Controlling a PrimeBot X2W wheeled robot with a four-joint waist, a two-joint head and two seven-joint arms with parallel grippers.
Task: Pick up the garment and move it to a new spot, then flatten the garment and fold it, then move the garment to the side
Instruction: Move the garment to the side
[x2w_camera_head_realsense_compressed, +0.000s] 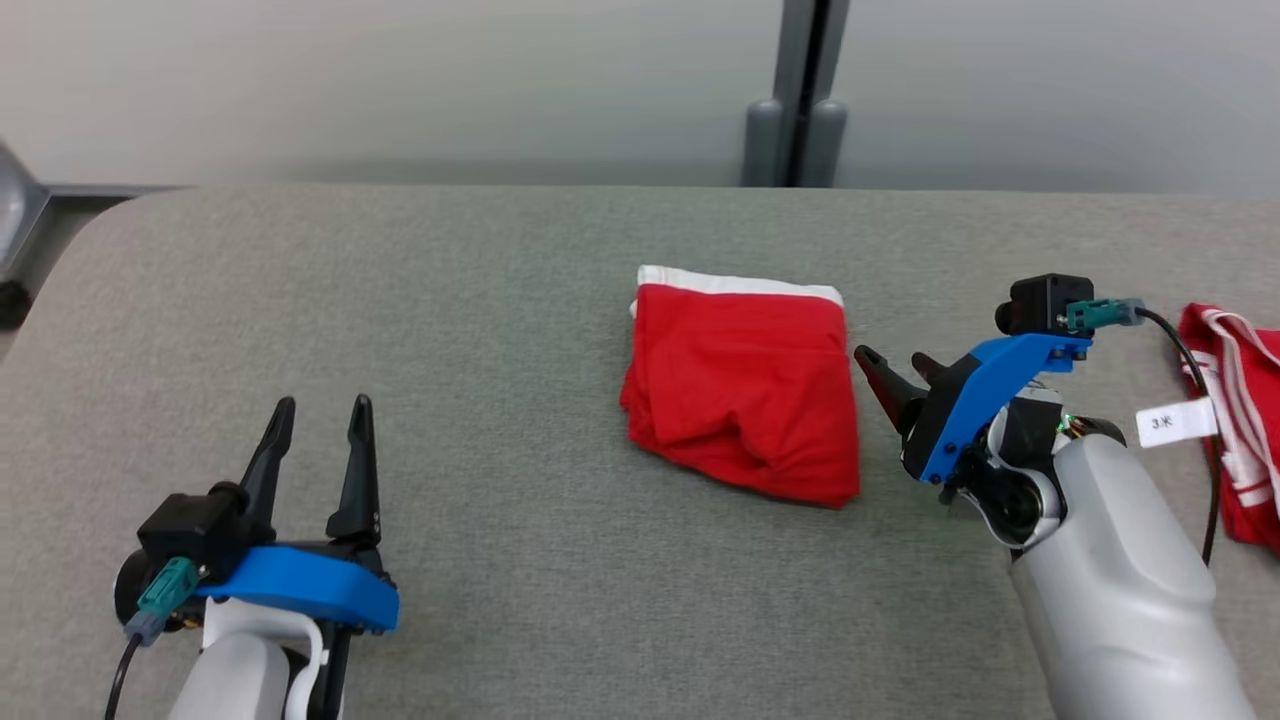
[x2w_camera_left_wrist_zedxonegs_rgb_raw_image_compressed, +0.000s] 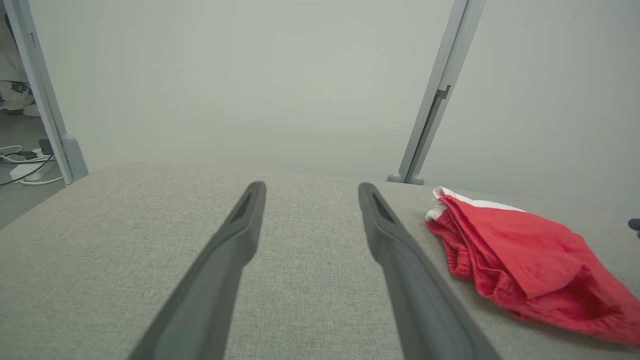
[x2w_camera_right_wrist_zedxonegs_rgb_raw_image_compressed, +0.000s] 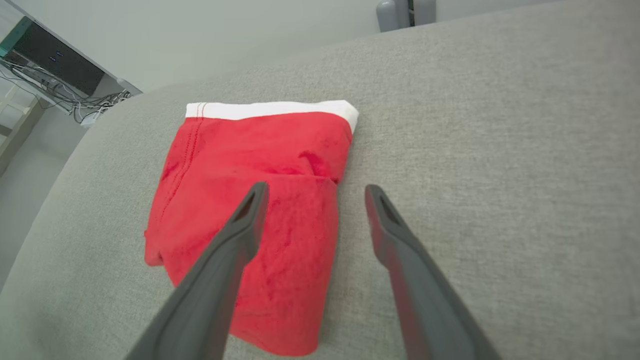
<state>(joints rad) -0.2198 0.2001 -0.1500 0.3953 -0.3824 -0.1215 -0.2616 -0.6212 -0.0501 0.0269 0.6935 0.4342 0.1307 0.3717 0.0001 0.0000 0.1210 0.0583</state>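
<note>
I am holding my right gripper (x2w_camera_head_realsense_compressed: 889, 357) just beside the right edge of the folded red garment (x2w_camera_head_realsense_compressed: 745, 385), which is lying mid-way across the grey table (x2w_camera_head_realsense_compressed: 450, 300). Its fingers are spread and empty. My left gripper (x2w_camera_head_realsense_compressed: 324, 402) is hovering well apart, also spread. The fold looks done, so I am lining up to pinch that edge through all layers and carry it aside.

I note red garment (x2w_camera_head_realsense_compressed: 745, 390), white waistband along its far edge, folded to a rough rectangle, lying flat, near hem rumpled and bulging, just beside the fingertips of my right gripper (x2w_camera_head_realsense_compressed: 890, 356), not touching, well right of my left gripper (x2w_camera_head_realsense_compressed: 323, 402)
</note>
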